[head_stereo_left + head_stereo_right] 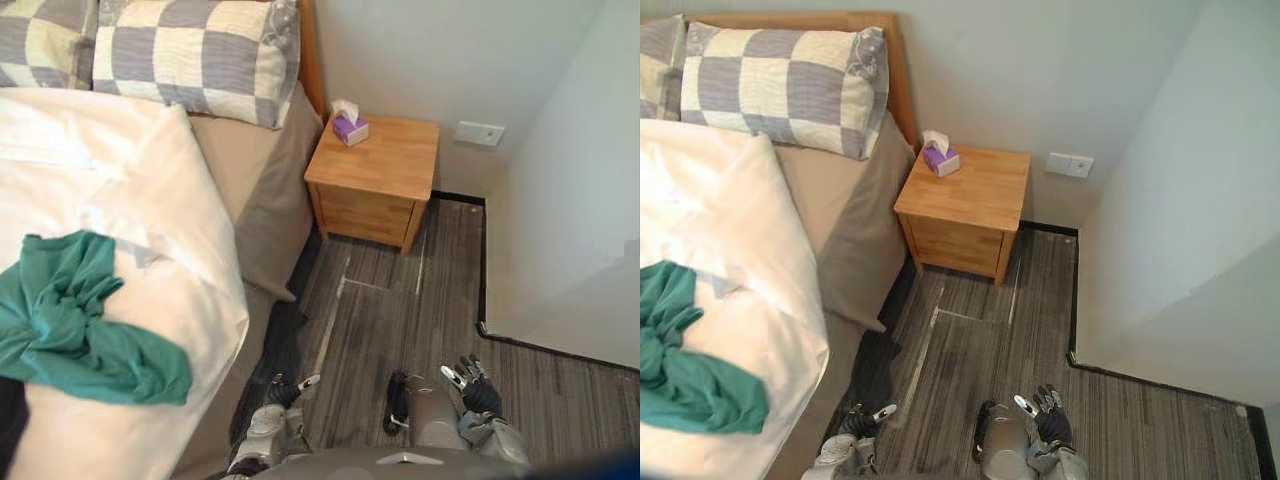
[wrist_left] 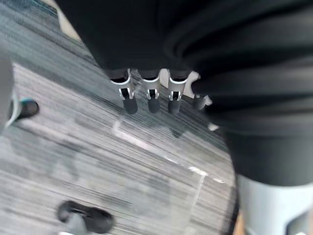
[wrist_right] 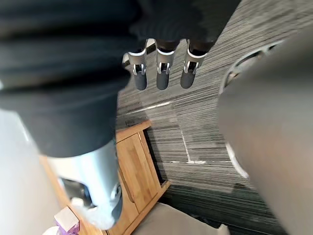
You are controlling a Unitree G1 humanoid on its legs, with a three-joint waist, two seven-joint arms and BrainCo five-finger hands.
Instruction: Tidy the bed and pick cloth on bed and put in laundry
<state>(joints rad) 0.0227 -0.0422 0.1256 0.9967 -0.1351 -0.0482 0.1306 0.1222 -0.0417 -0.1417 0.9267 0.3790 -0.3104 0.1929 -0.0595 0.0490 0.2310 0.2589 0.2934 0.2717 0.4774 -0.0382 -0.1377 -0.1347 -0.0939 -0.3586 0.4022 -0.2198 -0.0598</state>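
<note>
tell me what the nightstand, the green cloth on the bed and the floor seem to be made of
Nightstand: light wood or wood veneer, smooth satin finish; grain lines show on top.
Green cloth: soft thin fabric, matte, likely cotton-like; it lies crumpled in limp folds.
Floor: grey streaked planks, perhaps vinyl or laminate; could be carpet tile.

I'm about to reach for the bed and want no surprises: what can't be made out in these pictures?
- Green cloth: its left part is cut off by the left edge of both eye views.
- Dark thing beside the cloth, left eye view: cut by the edge, too little shows to identify.
- White blanket: whatever lies under it is hidden.
</note>
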